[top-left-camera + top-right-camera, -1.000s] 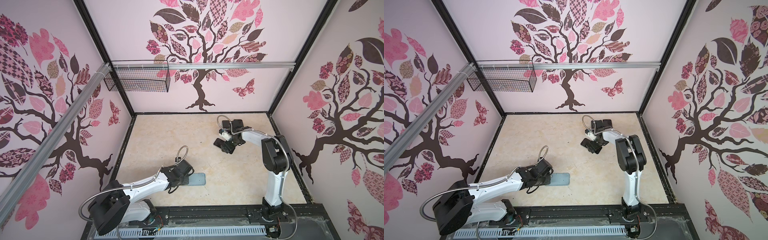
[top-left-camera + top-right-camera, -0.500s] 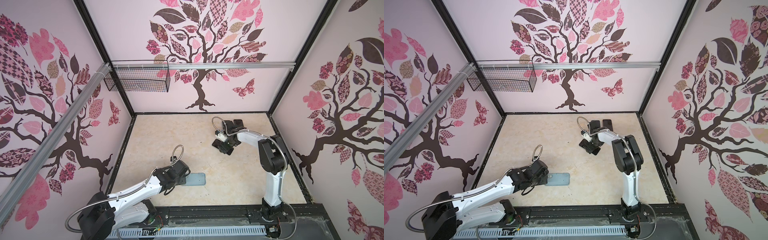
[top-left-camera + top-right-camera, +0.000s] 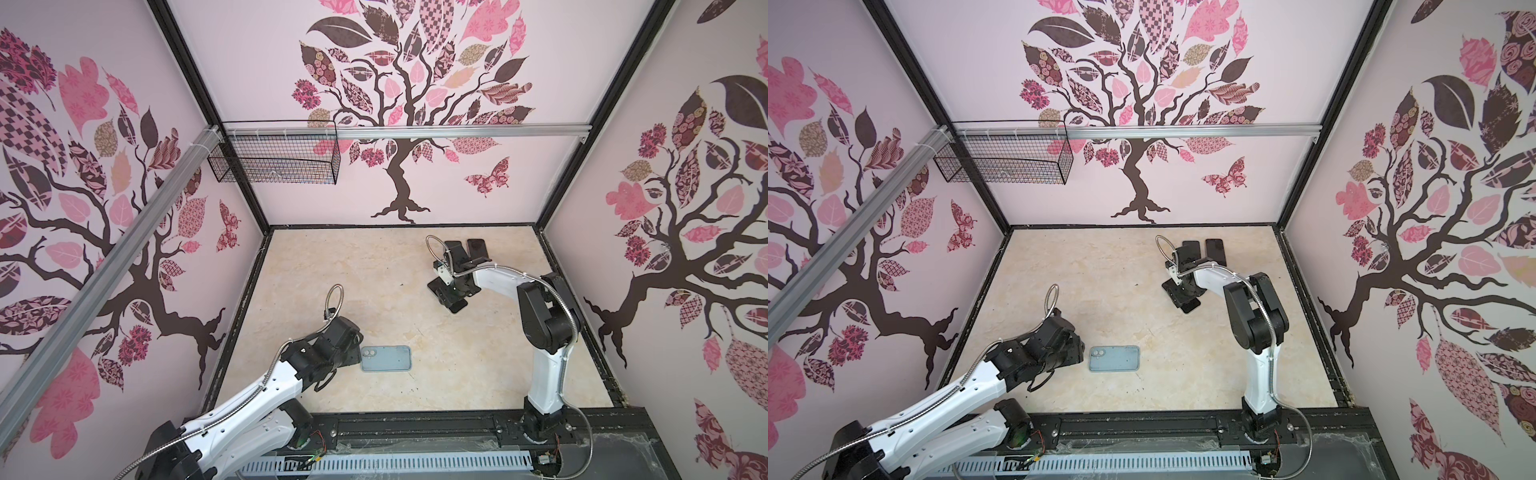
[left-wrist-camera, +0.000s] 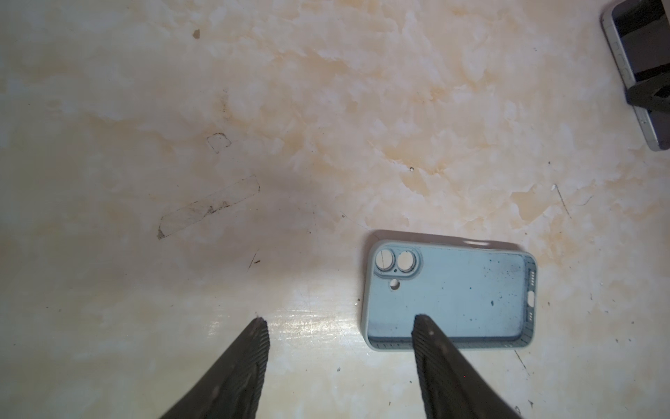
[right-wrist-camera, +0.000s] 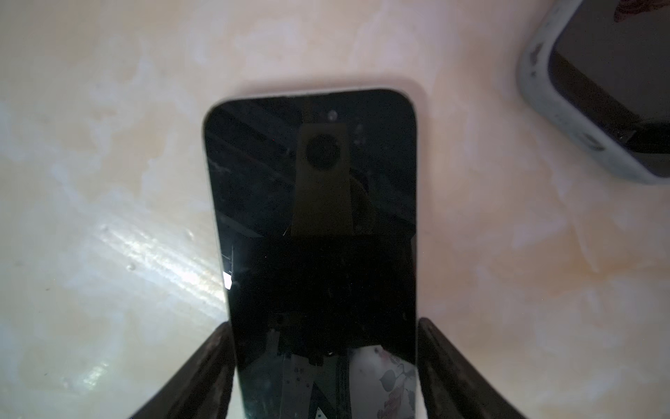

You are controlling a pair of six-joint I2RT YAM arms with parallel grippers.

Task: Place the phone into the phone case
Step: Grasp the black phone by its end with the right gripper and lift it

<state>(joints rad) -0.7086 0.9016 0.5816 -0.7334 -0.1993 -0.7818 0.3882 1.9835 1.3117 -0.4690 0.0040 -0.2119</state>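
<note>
Case (image 3: 386, 358) lies flat, open side up, in both top views. The left gripper (image 3: 354, 354) sits just beside its camera-hole end. The phone (image 3: 459, 306) lies well apart from the case, under the right gripper (image 3: 451, 291).

From the left wrist, the jaws stand wide and empty, with one fingertip (image 4: 422, 326) over the case rim.

From the right wrist, the fingers (image 5: 217, 362) flank the phone's long edges. Whether they grip it, I cannot tell.
</note>
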